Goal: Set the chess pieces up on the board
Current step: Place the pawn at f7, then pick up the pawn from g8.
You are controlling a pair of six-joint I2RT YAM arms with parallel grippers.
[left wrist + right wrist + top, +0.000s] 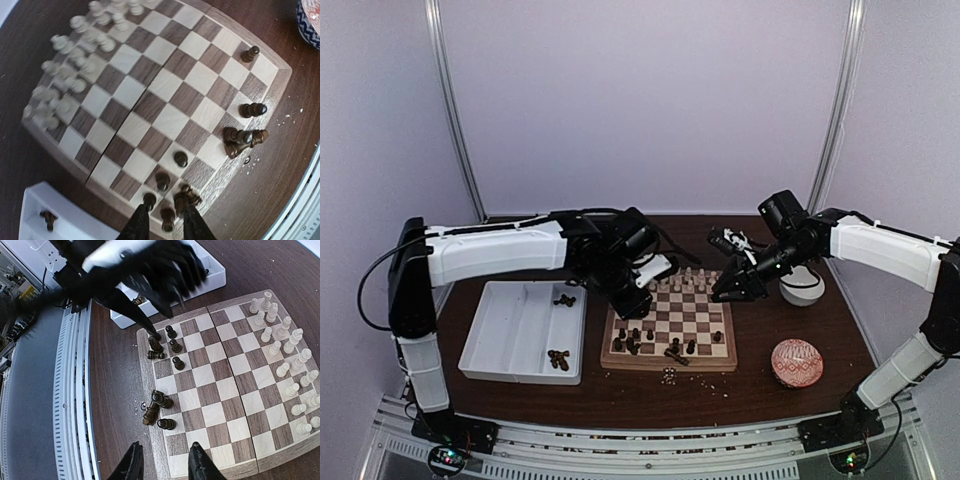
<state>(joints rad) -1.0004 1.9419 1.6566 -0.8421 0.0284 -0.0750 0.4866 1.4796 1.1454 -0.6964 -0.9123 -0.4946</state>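
- We have the board (705, 322) mid-table (770, 395), with the white tray (510, 320) just to its left. Its fold seam runs left to right and reads clearly only in the wrist views.
- white pieces (285, 355): upright in two rows along the far edge. They are sharp in the right wrist view and blurred in the left wrist view.
- dark pieces (175, 346): spread over the near rows and bunched at the near-left corner.
- The top view shows two more dark heaps in the tray's right side, one far and one near. The left wrist view catches only one of them.
- left gripper (165, 207): over the near-left corner with its fingers parted. The gap between them is empty and nothing is gripped. Only the left wrist view shows that gap. The right wrist view shows the fingers from outside, tips above the bunch.
- right gripper (164, 445): hovering by the board's right edge, fingers apart, nothing between them.
- Both wrist views show a dark piece tipped over on the near border. It can be seen in the top view too.
- Top view only: a white bowl (803, 290) to the far right of the board, and a patterned bowl (797, 362) to the near right. The left wrist view clips only the patterned bowl's rim.
- crumbs (670, 375) lie on the table just off the near edge.
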